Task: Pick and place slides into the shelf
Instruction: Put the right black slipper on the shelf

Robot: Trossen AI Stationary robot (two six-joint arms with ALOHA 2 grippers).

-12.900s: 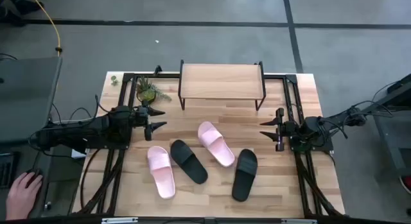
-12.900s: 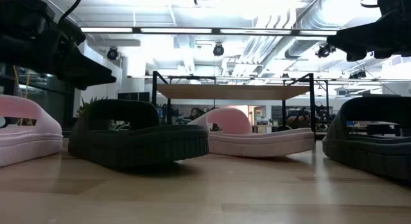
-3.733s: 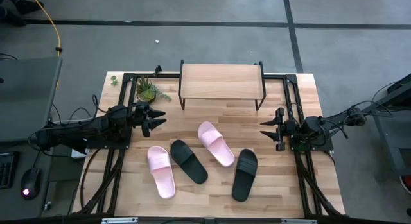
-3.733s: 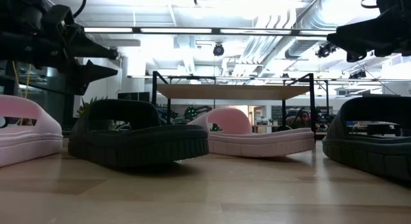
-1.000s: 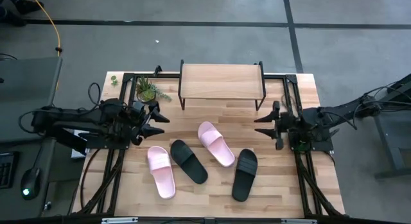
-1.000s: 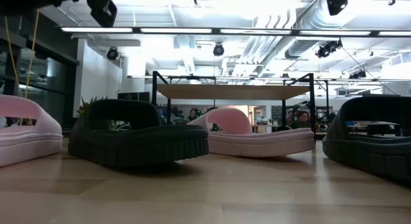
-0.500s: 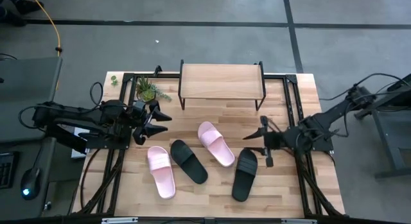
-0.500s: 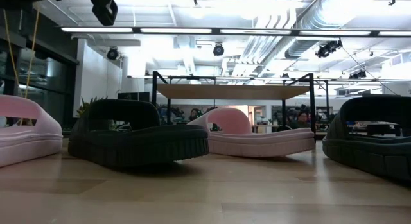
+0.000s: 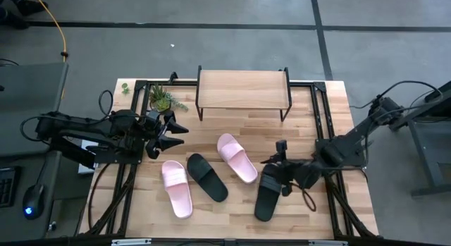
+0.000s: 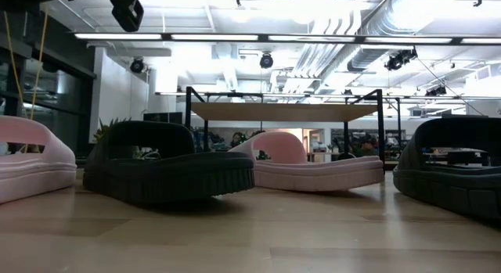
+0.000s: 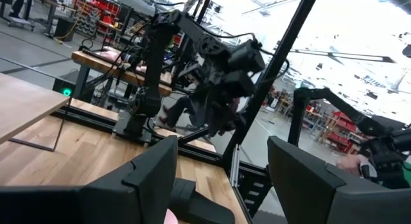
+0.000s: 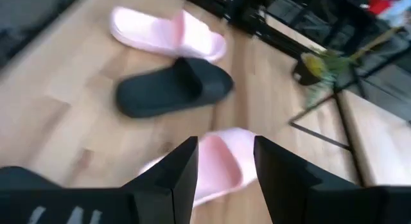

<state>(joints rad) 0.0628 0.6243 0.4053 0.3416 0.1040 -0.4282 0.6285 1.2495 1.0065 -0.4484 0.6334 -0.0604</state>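
High view: my right arm reaches in high across the worktop [image 9: 310, 112], its right claw [image 9: 273, 163] hanging over the strap end of the right black slide [image 9: 266, 192], fingers parted with nothing between them. My left claw [image 9: 173, 133] hovers beside the plant [image 9: 162, 100], fingers partly open and empty. Half a second ago the right claw sat farther back toward the worktop's edge; the left has not moved. All four slides lie on the worktop in front of the shelf [image 9: 243, 89].
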